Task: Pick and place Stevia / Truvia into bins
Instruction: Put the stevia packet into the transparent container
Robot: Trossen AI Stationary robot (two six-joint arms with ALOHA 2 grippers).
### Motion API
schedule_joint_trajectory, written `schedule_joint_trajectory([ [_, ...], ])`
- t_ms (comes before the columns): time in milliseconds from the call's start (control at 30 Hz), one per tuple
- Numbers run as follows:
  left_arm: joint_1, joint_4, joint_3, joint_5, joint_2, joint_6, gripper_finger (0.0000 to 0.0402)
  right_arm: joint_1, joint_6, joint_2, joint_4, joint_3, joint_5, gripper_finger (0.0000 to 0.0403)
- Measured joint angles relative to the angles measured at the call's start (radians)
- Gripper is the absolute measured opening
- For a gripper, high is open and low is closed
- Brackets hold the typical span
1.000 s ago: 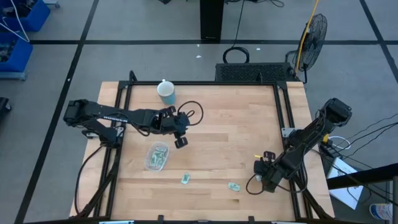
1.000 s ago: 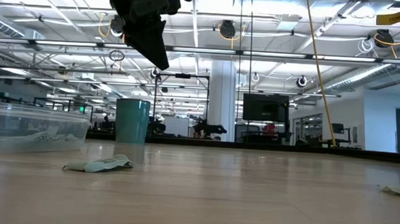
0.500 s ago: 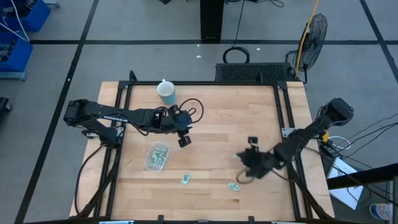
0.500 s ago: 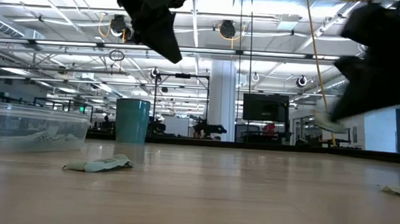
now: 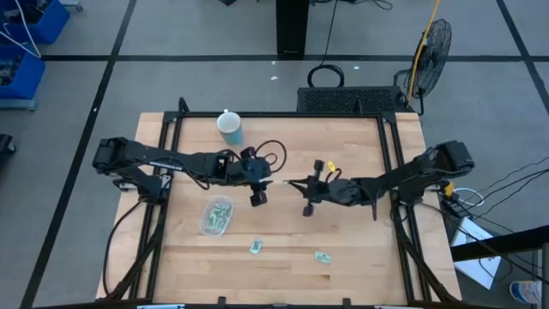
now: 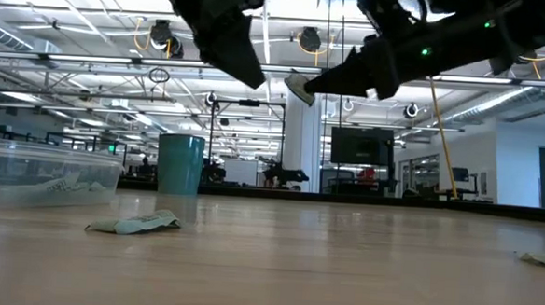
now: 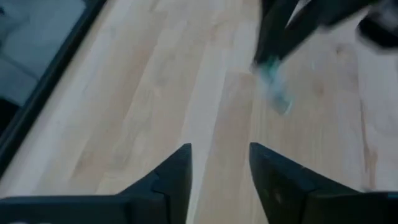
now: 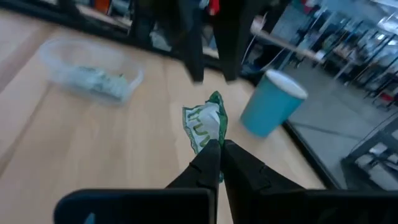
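Right wrist view: right gripper (image 8: 219, 149) pinching packet (image 8: 204, 126) midair.

Open-plan lab hall: ceiling pipes (image 6: 370, 78), monitor (image 6: 361, 146), taped floor (image 5: 214, 58)

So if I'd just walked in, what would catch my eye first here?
Probably the two dark arms meeting in mid-air over the middle of the wooden table: the right gripper holds a small green-and-white packet pinched in its fingers, facing the open left gripper. Next, the clear tub of packets at the table's left, with two loose packets near the front edge.
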Motion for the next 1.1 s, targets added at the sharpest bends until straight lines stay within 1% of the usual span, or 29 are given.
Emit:
schedule_joint_trajectory([
  [100, 0.000, 0.024, 0.001, 0.000, 0.024, 0.032, 0.0191, -0.025, -0.011, 0.046, 0.075, 0.001, -0.008, 0.0003],
  [133, 0.000, 0.056, 0.001, 0.001, 0.033, 0.037, 0.0198, -0.034, -0.009, 0.056, 0.089, 0.003, -0.025, 0.0002],
  [233, 0.000, 0.108, 0.001, 0.009, 0.048, 0.070, 0.0209, -0.053, -0.008, 0.082, 0.143, 0.003, -0.027, 0.0003],
  [300, 0.000, 0.161, 0.001, 0.026, 0.060, 0.093, 0.0211, -0.060, -0.008, 0.087, 0.162, 0.002, -0.032, 0.0003],
  [400, 0.003, 0.185, 0.000, 0.038, 0.073, 0.115, 0.0211, -0.071, -0.011, 0.093, 0.206, 0.003, -0.081, 0.0004],
  [567, 0.007, 0.194, 0.000, 0.043, 0.072, 0.118, 0.0211, -0.072, -0.013, 0.094, 0.212, 0.003, -0.081, 0.0004],
  [633, 0.007, 0.197, 0.000, 0.043, 0.072, 0.133, 0.0205, -0.072, -0.015, 0.094, 0.223, 0.003, -0.082, 0.0004],
  [700, 0.007, 0.204, 0.000, 0.061, 0.072, 0.150, 0.0187, -0.072, -0.015, 0.093, 0.227, 0.003, -0.082, 0.0005],
  [767, 0.007, 0.203, 0.000, 0.068, 0.072, 0.157, 0.0159, -0.072, -0.015, 0.094, 0.231, 0.003, -0.086, 0.0010],
  [867, 0.009, 0.203, 0.000, 0.069, 0.072, 0.160, 0.0108, -0.073, -0.013, 0.093, 0.234, 0.003, -0.133, 0.0022],
  [1033, 0.010, 0.197, 0.000, 0.078, 0.072, 0.154, 0.0020, -0.073, -0.009, 0.094, 0.249, 0.003, -0.151, 0.0056],
  [1100, 0.011, 0.189, 0.000, 0.078, 0.072, 0.132, 0.0012, -0.073, -0.008, 0.094, 0.246, 0.003, -0.147, 0.0074],
])
